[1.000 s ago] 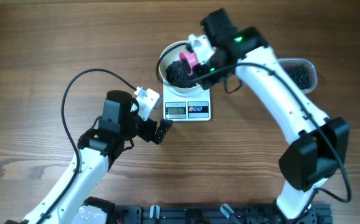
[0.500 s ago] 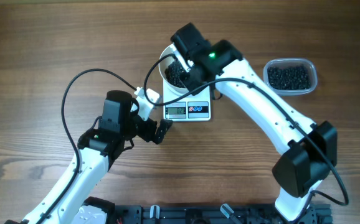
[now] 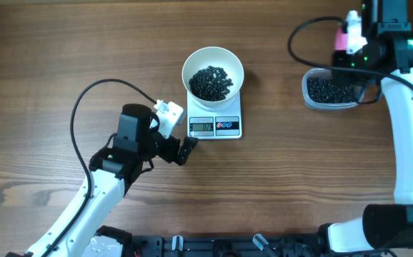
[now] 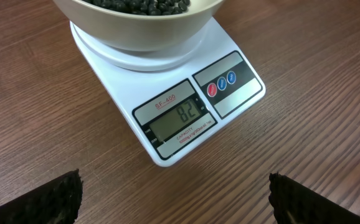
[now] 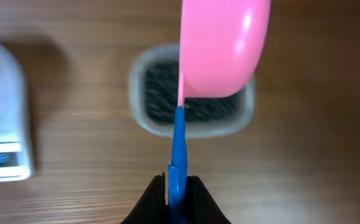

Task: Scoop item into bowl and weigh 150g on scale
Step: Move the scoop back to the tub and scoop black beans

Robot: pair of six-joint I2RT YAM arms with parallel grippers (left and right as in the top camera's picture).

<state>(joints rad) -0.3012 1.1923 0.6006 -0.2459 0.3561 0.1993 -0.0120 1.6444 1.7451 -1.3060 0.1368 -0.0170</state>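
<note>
The white bowl stands on the white scale and holds a heap of black beads. In the left wrist view the bowl's wall sits above the scale's display, which reads 82. My left gripper is open above the wood just in front of the scale, with nothing between its fingers. My right gripper is shut on the blue handle of a pink scoop, which hangs above the clear tub.
The clear plastic tub of black beads lies right of the scale. A black cable loops left of the left arm. A dark rail runs along the front edge.
My right arm has swung away from the bowl to the right with the scoop, and now hangs over the clear tub. The left arm has not moved.
</note>
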